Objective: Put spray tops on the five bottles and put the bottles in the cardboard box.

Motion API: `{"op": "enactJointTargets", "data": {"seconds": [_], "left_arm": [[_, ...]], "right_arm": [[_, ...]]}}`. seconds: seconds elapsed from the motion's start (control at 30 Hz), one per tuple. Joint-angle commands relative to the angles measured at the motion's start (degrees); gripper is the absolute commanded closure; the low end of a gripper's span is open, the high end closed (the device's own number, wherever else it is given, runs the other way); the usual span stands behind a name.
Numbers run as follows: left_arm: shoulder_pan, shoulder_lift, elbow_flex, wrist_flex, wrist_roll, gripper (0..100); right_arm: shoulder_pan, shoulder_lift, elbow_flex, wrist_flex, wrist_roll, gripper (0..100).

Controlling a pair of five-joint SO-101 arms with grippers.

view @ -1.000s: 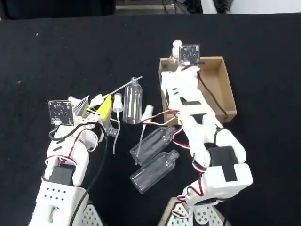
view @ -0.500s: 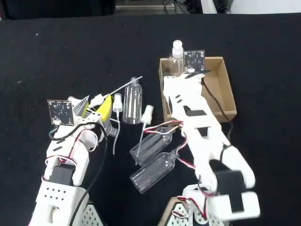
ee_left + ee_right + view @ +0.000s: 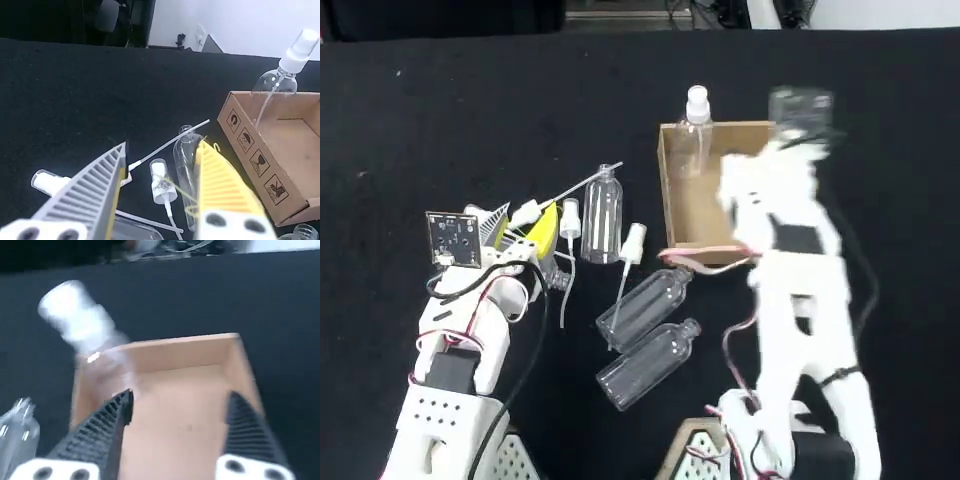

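The left arm point(image 3: 460, 330) rises from its base at the near left edge and leans toward the far side, white links folded close together. Its left gripper point(image 3: 162, 145) points far and a little right, low over the table, the grey ribbed finger point(image 3: 95, 185) and the yellow finger point(image 3: 220, 185) spread apart. The right arm point(image 3: 800, 290) stands at the near right and stretches long toward the far side, its wrist raised. The right gripper point(image 3: 180, 395) angles downward, its two black ribbed fingers point(image 3: 100, 435) held partly apart
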Motion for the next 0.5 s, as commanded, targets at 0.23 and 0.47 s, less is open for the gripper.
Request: {"op": "enactJointTargets", "data": {"seconds": [0.23,0.47], "left_arm": [[-0.3,-0.6,-0.6,-1.3,-0.8,78],[-0.3,-0.6,-0.5,-1.3,-0.8,78]], "right_arm": [[9.7,25.0,-36.7,20.7,9.2,73.0],[9.7,50.8,-66.8,36.1,13.8,75.8]]}}
